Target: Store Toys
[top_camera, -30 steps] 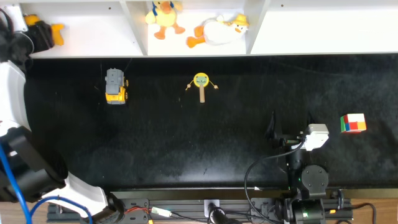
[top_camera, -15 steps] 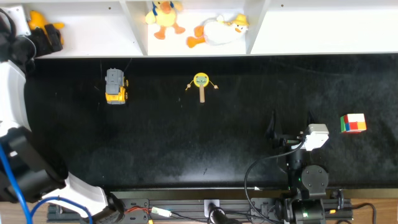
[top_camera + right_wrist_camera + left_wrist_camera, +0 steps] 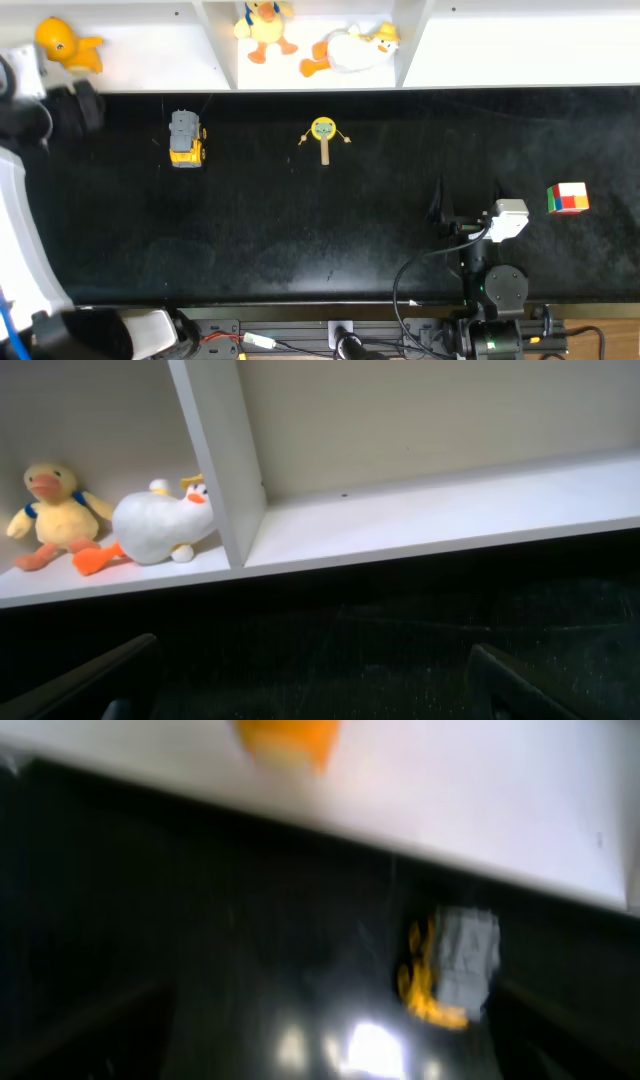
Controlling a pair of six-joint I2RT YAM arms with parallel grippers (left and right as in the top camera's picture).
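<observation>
Three plush birds (image 3: pixel 350 48) on shelf (image 3: pixel 500 60), three toys (image 3: pixel 186 137) on table (image 3: pixel 300 230) — orange duck (image 3: pixel 65 45) just beyond left gripper (image 3: pixel 80 105), jaws wide, right gripper (image 3: pixel 467 200) wide too

Nothing legible here: no text, label, number or sign can be made out on the toy truck (image 3: pixel 186 138), the small rattle drum (image 3: pixel 323 131), the coloured cube (image 3: pixel 568 198), the white shelf (image 3: pixel 520 55) or the black table (image 3: pixel 300 230).
</observation>
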